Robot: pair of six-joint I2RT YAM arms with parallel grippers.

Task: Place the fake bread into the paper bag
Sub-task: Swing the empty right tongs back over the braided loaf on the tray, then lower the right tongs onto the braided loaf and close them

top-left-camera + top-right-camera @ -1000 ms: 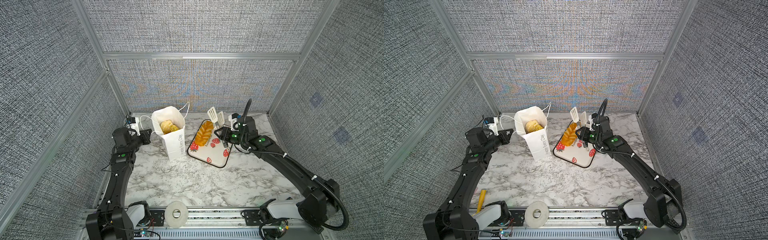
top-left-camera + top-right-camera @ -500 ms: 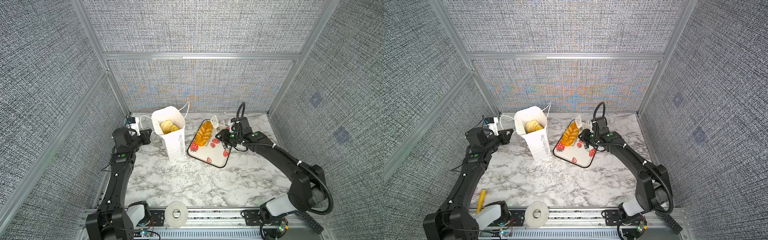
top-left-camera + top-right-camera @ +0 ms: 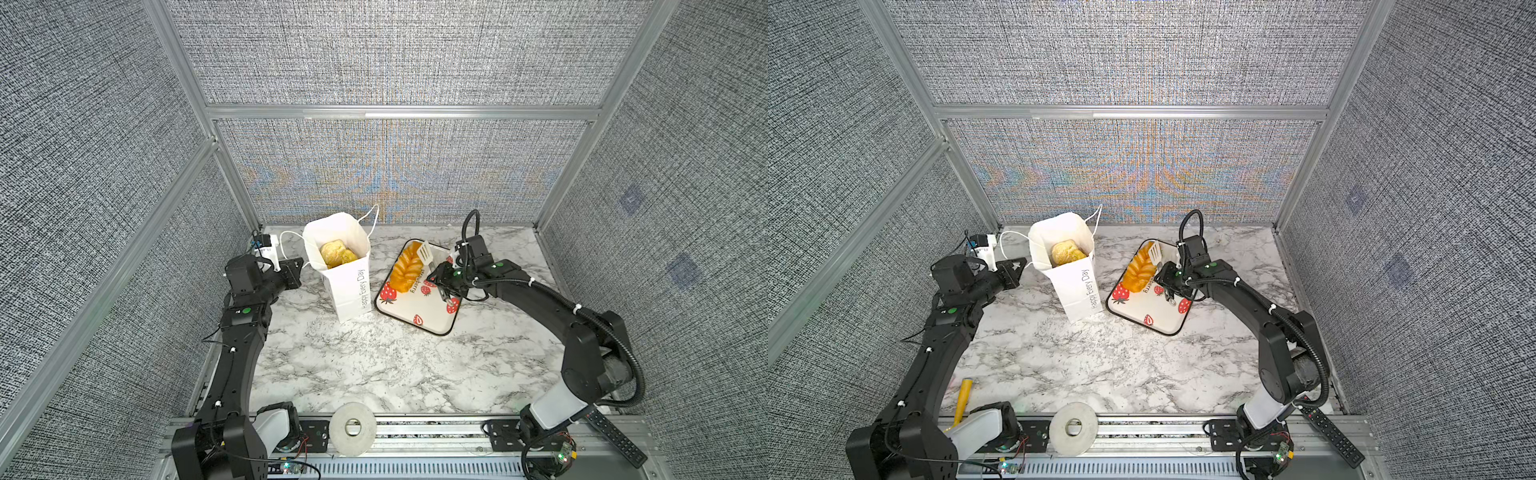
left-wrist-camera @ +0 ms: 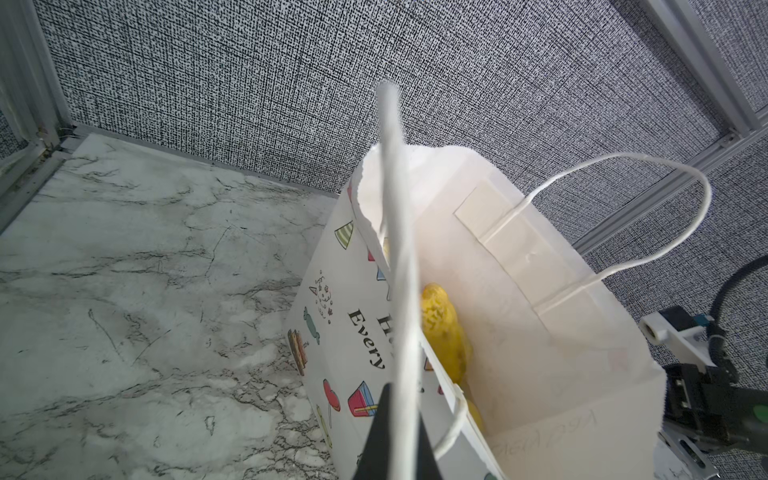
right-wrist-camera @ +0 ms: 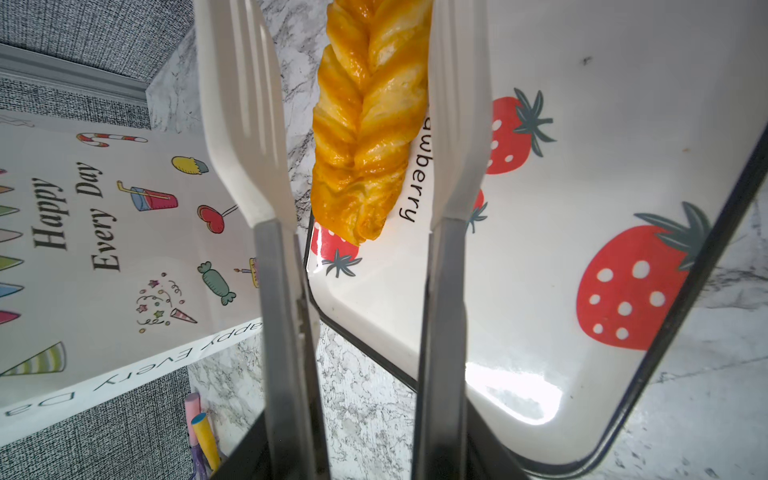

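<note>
Scene on a marble table [image 3: 374, 365], given in both top views and both wrist views. The paper bag [image 3: 347, 291] is standing upright left of centre with its mouth open, and rolls of fake bread [image 3: 337, 252] are lying inside it. Its narrow side is carrying grey lettering [image 3: 362, 289] reading "Happy Every Day". The right wrist view is showing the same words in dark italics on the broad face, among drawings of party hats, sweets, a drink and a cake.

The left tool [image 3: 297, 269] is pressing its jaws together on one cord handle [image 4: 395, 270] of the bag, the cord bowing in a slack loop between bag and jaws. Faint handwriting is showing inside the bag in the left wrist view, too pale to read.

Just right of the bag, a strawberry-print tray [image 3: 419, 309] with a black rim is lying on the table. It is bearing one braided loaf [image 3: 405, 268] along its left edge. Beside the loaf a printed word [image 5: 413, 166] is reading "awberry", its start being hidden behind a blade.

The right tool [image 3: 442, 279] is clamping the grey handles of white tongs [image 5: 245, 124]. Their two slotted blades are standing apart, one on each side of the loaf's near end. The blade over the tray is perhaps touching the loaf, though the view is not settling this.
</note>
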